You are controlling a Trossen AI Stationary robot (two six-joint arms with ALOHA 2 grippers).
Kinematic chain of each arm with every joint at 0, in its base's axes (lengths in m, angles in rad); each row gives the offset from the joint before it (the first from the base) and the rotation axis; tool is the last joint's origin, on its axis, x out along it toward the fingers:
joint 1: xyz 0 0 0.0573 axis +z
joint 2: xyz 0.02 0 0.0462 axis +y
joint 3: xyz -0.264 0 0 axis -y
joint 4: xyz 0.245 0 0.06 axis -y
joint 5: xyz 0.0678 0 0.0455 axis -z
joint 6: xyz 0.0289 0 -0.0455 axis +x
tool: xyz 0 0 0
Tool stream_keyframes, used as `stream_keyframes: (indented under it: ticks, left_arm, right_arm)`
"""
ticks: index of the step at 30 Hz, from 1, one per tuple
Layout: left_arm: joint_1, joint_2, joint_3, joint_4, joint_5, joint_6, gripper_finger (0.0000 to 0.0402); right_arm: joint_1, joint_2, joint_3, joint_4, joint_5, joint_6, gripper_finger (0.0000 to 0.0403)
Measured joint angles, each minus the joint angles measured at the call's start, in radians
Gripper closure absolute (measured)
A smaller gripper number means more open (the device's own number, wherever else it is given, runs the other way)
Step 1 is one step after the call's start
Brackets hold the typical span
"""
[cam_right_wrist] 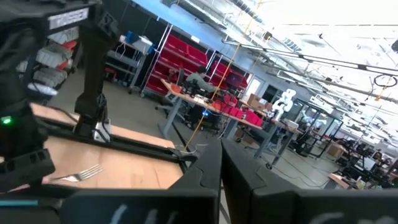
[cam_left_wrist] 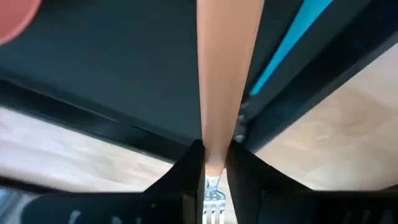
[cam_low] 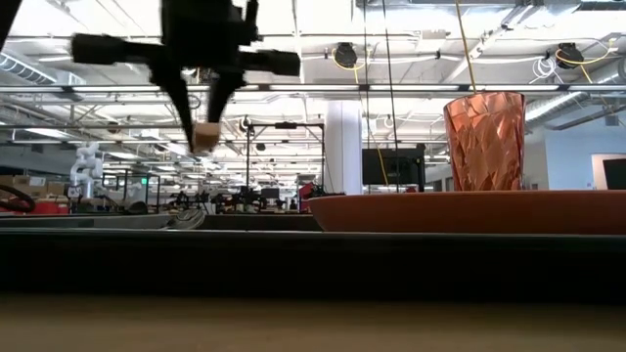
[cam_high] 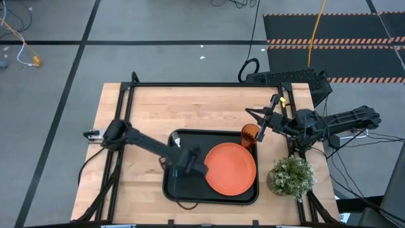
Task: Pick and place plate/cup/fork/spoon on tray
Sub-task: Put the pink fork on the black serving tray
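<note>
Fork (cam_left_wrist: 222, 81): clamped in left hand (cam_left_wrist: 214, 180) above tray (cam_high: 180, 190), beside plate (cam_high: 231, 168) and cup (cam_high: 249, 134). Step: placing; next, likely lower and release. Right hand (cam_high: 258, 120): together, waiting near cup.

Arm and gripper pose

The left arm is extended diagonally inward, its left gripper (cam_high: 190, 163) lowered, fingers (cam_left_wrist: 186, 174) closed narrowly on a held object; the right arm is raised at the right side, right gripper (cam_high: 262, 117) shut.
</note>
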Motion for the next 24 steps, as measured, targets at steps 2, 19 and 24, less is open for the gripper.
stream_keyframes:
  ticks: [2,19,24]
  left_arm:
    - [0.030,0.000,0.000,0.034,0.000,0.108,0.0342]
    - [0.133,0.006,-0.044,0.197,0.112,0.461,0.0363]
    - [0.120,0.007,-0.126,0.238,0.133,0.466,0.0363]
  right_arm:
    - [0.000,0.000,0.000,-0.019,0.000,-0.012,0.0403]
    - [0.041,-0.069,0.000,-0.159,0.208,0.057,0.0403]
    - [0.052,-0.107,0.000,-0.138,0.207,0.059,0.0403]
